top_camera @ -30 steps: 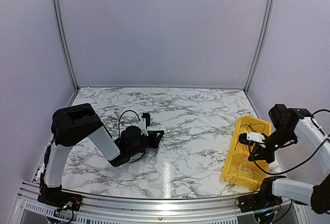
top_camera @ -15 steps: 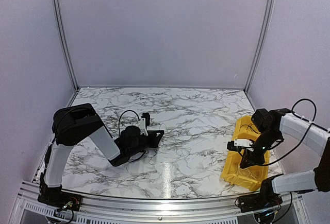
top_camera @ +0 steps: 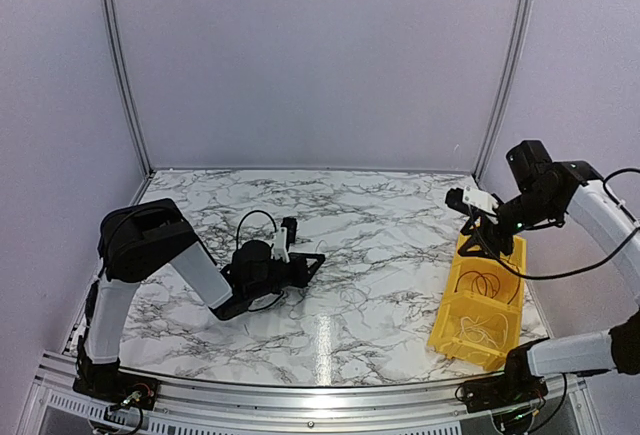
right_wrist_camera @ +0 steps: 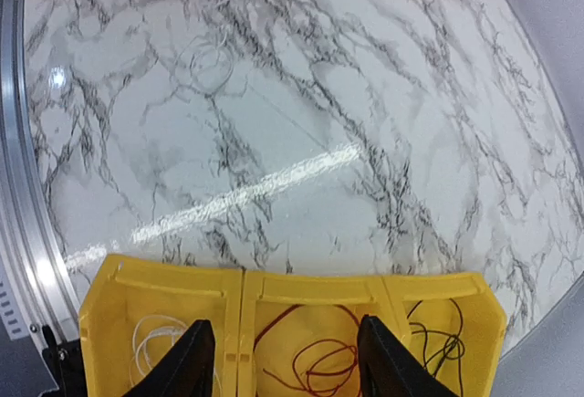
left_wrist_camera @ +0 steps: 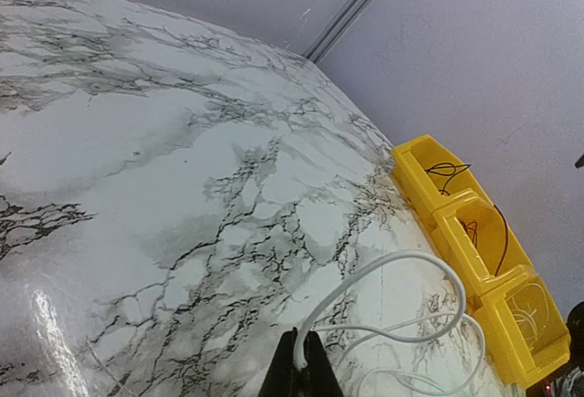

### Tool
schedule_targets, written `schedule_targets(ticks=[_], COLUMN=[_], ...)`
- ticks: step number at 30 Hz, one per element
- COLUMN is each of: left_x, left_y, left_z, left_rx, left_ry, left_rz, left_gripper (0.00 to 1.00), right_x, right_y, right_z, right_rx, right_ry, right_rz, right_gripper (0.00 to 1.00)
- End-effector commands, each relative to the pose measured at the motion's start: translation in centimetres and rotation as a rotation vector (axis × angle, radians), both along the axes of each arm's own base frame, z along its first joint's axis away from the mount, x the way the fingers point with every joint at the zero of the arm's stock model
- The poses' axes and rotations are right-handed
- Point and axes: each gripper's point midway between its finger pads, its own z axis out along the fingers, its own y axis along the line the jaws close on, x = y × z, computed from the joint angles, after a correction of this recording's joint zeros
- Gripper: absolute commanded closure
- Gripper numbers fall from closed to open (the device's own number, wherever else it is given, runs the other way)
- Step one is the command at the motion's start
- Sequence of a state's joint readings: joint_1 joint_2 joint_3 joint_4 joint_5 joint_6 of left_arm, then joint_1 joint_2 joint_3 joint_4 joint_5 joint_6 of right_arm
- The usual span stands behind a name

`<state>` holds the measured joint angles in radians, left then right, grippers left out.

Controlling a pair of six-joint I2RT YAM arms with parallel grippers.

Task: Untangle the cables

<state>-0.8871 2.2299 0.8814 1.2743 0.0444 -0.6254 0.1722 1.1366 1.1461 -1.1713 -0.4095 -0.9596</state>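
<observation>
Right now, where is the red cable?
In the right wrist view, the red cable sits in the yellow bin, middle compartment, between white cables and black cables.

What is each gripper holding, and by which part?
Left gripper pinches the white cable at the base of its loop; right gripper is open, holding nothing.

table (top_camera: 380,215): white stone-look top with grey-black veining, polished and glossy, with a glare streak toward 6 o'clock
bin (top_camera: 447,330): yellow moulded plastic, smooth, faint sheen
white cable (left_wrist_camera: 401,269): smooth plastic-like sheath, slightly shiny
cables in the bin (right_wrist_camera: 321,358): thin red, black and whitish strands, smooth
left claw (left_wrist_camera: 299,374): black, matt, plastic-looking
right claw (right_wrist_camera: 283,324): black, matt fingers
arm covers (top_camera: 200,275): smooth white plastic, black matt joints
rail (top_camera: 300,395): silvery metal at 6 o'clock
walls (top_camera: 320,55): matt, smooth pale lilac panels
</observation>
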Motion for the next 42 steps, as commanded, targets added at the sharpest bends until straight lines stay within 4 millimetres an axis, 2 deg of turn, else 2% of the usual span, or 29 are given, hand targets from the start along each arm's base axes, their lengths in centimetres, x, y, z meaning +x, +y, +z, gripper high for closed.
schedule_targets(ticks=[1, 5, 11, 16, 19, 22, 25, 30, 33, 37, 42], left_x=[-1.3, -2.5, -3.4, -3.2, -3.2, -3.3, -3.3, -3.3, -3.3, -3.1, -2.9], left_y=[-0.7, -0.7, -0.2, -0.2, -0.1, -0.2, -0.1, 0.0, 0.0, -0.2, 0.0], left_z=[4.4, 5.9, 7.4, 7.2, 7.8, 7.8, 8.0, 8.1, 8.0, 8.2, 8.7], left_rx=[-0.063, -0.077, -0.051, 0.02, 0.03, 0.047, 0.059, 0.062, 0.067, 0.063, 0.06], left_ry=[-0.066, -0.083, -0.098, -0.079, -0.087, -0.089, -0.092, -0.092, -0.093, -0.097, -0.109], left_rz=[-0.096, -0.136, -0.147, -0.113, -0.103, -0.105, -0.101, -0.091, -0.08, -0.07, -0.039], left_gripper=[1.0, 1.0, 1.0, 1.0, 1.0, 1.0, 1.0, 1.0, 1.0, 1.0, 1.0], right_x=[4.6, 6.2, 6.6, 7.1, 7.4, 7.7, 7.9, 8.2, 8.2, 7.8, 7.3], right_y=[5.7, 11.3, 19.0, 24.0, 25.8, 26.7, 27.0, 27.0, 26.8, 26.4, 25.8], right_z=[3.1, 2.4, 1.6, 0.5, -0.3, -0.9, -1.2, -2.4, -3.1, -4.1, -5.6], right_rx=[0.28, 0.362, 0.438, 0.455, 0.453, 0.461, 0.475, 0.448, 0.429, 0.407, 0.37], right_ry=[-0.047, -0.003, 0.086, 0.178, 0.236, 0.272, 0.284, 0.293, 0.296, 0.308, 0.324], right_rz=[0.015, 0.107, 0.229, 0.264, 0.26, 0.251, 0.24, 0.209, 0.194, 0.198, 0.193], right_gripper=[0.46, 0.46, 0.46, 0.4, 0.39, 0.4, 0.45, 0.79, 0.93, 0.94, 0.74])
